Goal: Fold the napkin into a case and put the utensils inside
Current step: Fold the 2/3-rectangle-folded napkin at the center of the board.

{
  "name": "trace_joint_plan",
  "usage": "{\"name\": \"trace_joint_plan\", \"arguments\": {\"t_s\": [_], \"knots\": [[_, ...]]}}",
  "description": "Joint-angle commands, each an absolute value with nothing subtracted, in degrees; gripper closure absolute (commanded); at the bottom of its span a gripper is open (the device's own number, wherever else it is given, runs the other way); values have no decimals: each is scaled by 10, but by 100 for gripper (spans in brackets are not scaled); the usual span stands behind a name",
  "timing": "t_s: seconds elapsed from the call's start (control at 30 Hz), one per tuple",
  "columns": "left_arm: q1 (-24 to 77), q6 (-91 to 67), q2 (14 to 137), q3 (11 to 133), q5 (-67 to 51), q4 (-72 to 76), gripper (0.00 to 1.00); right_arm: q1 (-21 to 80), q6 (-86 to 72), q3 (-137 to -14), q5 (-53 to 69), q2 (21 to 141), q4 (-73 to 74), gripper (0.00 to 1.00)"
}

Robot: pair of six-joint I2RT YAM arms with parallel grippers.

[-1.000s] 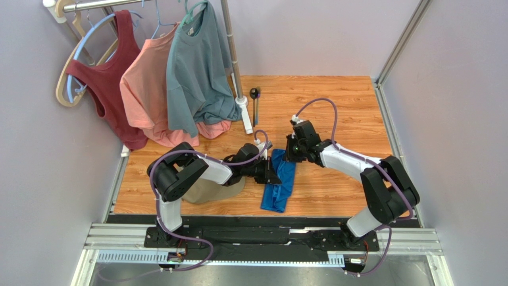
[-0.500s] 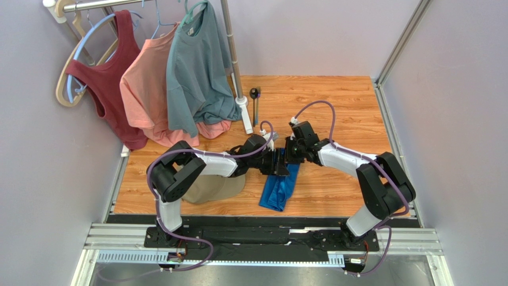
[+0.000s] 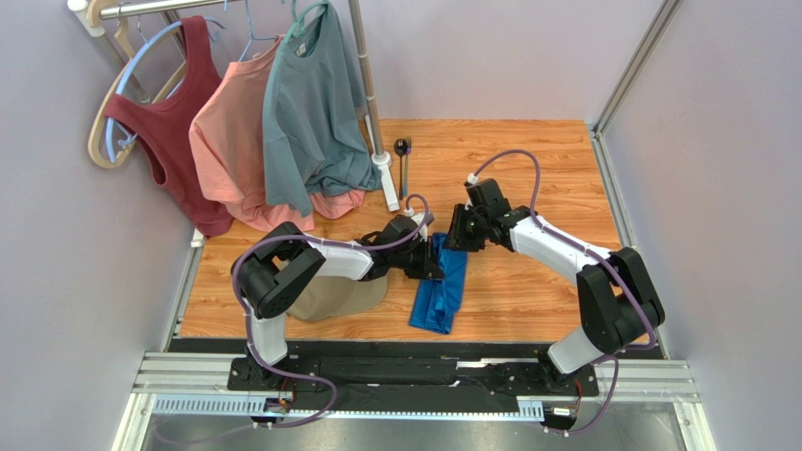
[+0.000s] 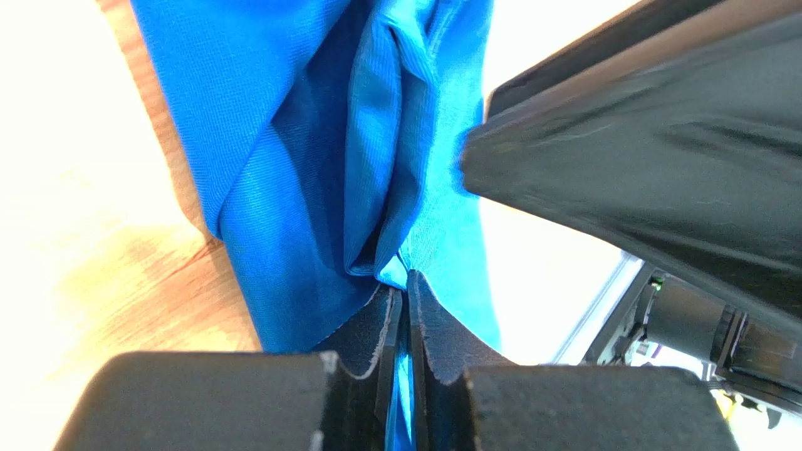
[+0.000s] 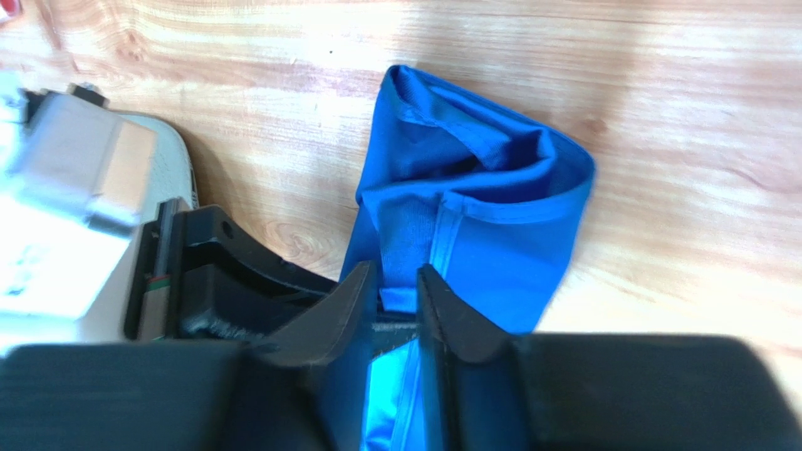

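Observation:
The bright blue napkin [image 3: 439,293] lies as a long, narrow, rumpled fold on the wooden table, between the two arms. My left gripper [image 3: 434,262] reaches in from the left, shut on the napkin's [image 4: 282,141] middle, with cloth pinched between its pads [image 4: 407,282]. My right gripper [image 3: 455,241] is at the napkin's far end, its jaws a little apart with nothing between the fingertips [image 5: 395,279]. The utensils, a black-bowled spoon [image 3: 401,147] and a fork [image 3: 406,174], lie side by side at the back, beside the rack's pole.
A tan cap [image 3: 329,299] lies under the left arm. At the back left a clothes rack's pole [image 3: 372,94] stands on the table, holding a grey-teal T-shirt [image 3: 311,103], a salmon shirt [image 3: 231,141] and a maroon tank top [image 3: 169,122].
My left gripper opened, shifted slightly toward the back and shut again on the napkin's middle. My right gripper's jaws have parted from shut and it has drawn back slightly.

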State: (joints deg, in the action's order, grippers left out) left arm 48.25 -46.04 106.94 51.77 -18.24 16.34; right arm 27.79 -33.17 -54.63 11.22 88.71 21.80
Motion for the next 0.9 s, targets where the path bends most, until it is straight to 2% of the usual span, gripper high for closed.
{"name": "trace_joint_plan", "arguments": {"t_s": [0.0, 0.1, 0.2, 0.3, 0.43, 0.57, 0.73, 0.8, 0.87], "knots": [[482, -464, 1067, 506, -182, 178, 92, 271, -330, -572, 71, 839, 279, 60], [483, -465, 1060, 501, -182, 180, 97, 266, -324, -563, 68, 831, 285, 46], [482, -466, 1050, 495, -181, 183, 99, 266, -319, -553, 80, 838, 268, 50], [482, -471, 1047, 488, -182, 192, 99, 267, -315, -554, 87, 862, 251, 61], [483, -478, 1050, 488, -188, 199, 100, 274, -320, -564, 77, 895, 232, 69], [482, -477, 1050, 488, -189, 198, 100, 286, -321, -577, 70, 924, 226, 69], [482, -475, 1050, 490, -192, 194, 100, 291, -323, -582, 64, 954, 219, 62], [482, -472, 1049, 492, -192, 188, 94, 294, -323, -580, 58, 958, 217, 58], [482, -469, 1036, 487, -192, 185, 83, 295, -322, -577, 51, 959, 214, 56]]}}
